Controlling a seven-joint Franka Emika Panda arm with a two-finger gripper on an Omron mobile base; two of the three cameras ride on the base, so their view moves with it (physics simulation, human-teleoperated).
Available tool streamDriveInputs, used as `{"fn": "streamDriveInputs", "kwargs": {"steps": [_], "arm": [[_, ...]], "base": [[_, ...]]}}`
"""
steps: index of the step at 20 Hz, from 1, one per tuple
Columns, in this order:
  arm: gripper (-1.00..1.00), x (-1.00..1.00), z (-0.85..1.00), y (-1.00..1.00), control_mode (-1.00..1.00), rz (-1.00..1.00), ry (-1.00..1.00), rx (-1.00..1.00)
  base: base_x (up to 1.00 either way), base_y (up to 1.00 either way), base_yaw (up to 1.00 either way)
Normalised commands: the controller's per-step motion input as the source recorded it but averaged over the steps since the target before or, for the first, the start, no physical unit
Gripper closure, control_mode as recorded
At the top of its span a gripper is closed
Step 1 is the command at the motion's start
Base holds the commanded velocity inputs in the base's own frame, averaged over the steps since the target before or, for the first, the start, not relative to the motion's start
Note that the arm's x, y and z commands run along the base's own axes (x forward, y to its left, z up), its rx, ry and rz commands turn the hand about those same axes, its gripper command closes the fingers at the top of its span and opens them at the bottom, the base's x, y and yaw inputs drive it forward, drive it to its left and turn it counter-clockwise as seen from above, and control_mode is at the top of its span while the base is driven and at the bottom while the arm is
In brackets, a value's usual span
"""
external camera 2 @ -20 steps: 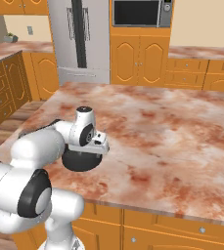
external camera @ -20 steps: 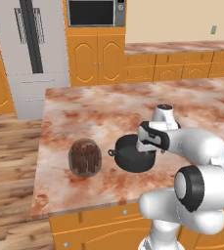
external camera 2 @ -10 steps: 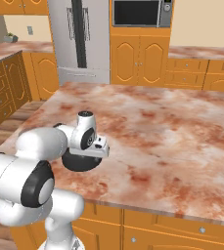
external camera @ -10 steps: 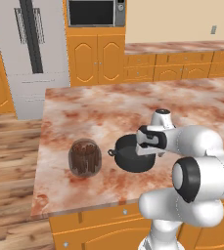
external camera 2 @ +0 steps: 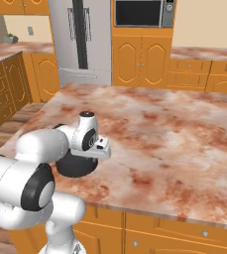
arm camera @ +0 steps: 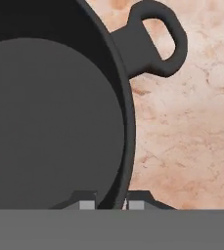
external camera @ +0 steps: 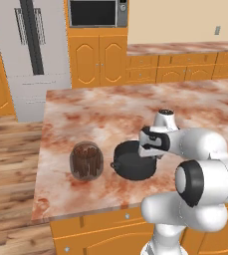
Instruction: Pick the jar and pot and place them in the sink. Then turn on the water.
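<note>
The gripper [arm camera: 110, 204] now sits lower at the pot [external camera: 133, 160] than a second ago. Its fingertips [arm camera: 87, 205], then wide apart, now pinch the pot's rim.

Two rear views and one close hand view
Both base cameras looked forward and down from behind the arm, left and right, sharing the counter [external camera: 100, 109] and pot [external camera: 133, 162]; the hand camera sat close above the pot's rim.

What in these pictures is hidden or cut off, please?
- Right base view: the arm hides most of the pot.
- Hand view: the picture edges cut off the pot's far side.
- Left base view: the gripper fingertips are hidden by the pot.
</note>
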Motion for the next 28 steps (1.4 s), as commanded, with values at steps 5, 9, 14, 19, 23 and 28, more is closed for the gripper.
{"fn": "streamDriveInputs", "kwargs": {"steps": [5,9,14,19,23,28], "arm": [[1.00,-0.08,0.75,-0.38,-1.00,-0.11,0.07,0.03],[1.00,-0.36,0.71,-0.53,-1.00,-0.12,0.03,0.05],[1.00,-0.24,0.61,-0.43,-1.00,-0.17,0.02,0.06],[1.00,-0.20,0.52,-0.23,-1.00,-0.15,0.00,0.01],[1.00,-0.20,0.50,-0.06,-1.00,-0.06,-0.01,0.00],[1.00,-0.10,0.33,0.00,-1.00,-0.01,-0.02,0.00]], "base": [[0.00,0.00,0.00],[0.00,0.00,0.00],[0.00,0.00,0.00],[0.00,0.00,0.00],[0.00,0.00,0.00],[0.00,0.00,0.00]]}}
